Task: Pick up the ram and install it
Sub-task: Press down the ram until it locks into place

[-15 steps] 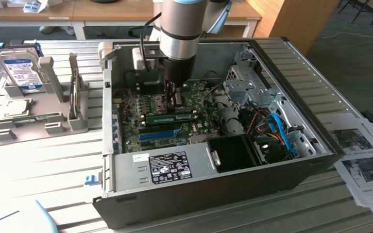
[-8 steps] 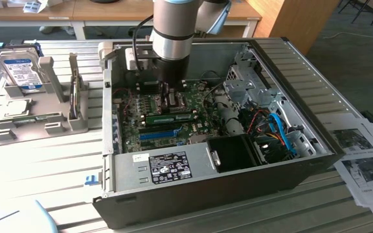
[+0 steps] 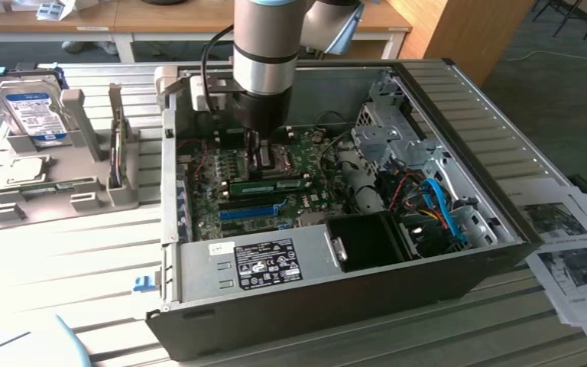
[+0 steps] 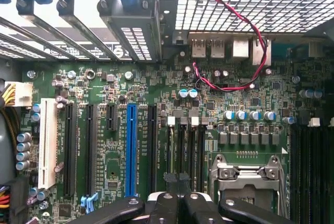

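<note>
The ram (image 3: 269, 185) is inside the open case (image 3: 497, 122), a green stick with dark chips running left to right across the board. It lies between the blue slot (image 3: 248, 212) on its near side and the metal socket frame (image 3: 273, 157) on its far side. From here I cannot tell whether it is fully seated or only resting there.

The arm reaches straight down into the case. Its fingers (image 3: 256, 149) are pressed together over the memory slots at the stick, beside the socket frame, with nothing visibly between them. The wrist view shows the same closed tips (image 4: 170, 185) low over the board, beside the blue slot (image 4: 130, 145) and the socket frame (image 4: 245, 174).

To do this well, I'd say the stick has to stay square to its slot. Pressure should go straight down and evenly along its top edge, never on the chips. The fingers should also keep off the socket frame and the red wire (image 4: 229, 10).
</note>
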You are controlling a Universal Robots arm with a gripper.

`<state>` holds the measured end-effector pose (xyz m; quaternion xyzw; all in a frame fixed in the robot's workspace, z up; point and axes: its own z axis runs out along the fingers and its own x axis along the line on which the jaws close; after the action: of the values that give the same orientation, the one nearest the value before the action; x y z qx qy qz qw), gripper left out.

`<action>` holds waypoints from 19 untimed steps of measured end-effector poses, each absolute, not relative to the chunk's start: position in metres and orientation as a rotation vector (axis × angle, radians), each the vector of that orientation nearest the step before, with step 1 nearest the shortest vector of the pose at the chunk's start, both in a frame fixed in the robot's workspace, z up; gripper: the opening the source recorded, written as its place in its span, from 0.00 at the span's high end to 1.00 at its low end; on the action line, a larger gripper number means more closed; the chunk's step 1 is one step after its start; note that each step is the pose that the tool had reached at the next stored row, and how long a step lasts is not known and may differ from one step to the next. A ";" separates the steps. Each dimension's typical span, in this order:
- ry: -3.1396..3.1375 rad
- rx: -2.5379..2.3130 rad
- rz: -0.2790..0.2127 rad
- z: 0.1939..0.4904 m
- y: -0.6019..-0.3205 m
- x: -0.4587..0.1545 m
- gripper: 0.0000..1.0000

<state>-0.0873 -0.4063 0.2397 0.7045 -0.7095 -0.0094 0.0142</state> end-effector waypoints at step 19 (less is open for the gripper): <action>-2.209 2.193 -0.030 0.235 -0.406 -0.088 0.91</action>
<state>-0.0881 -0.4064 0.2353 0.7045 -0.7095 -0.0097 0.0143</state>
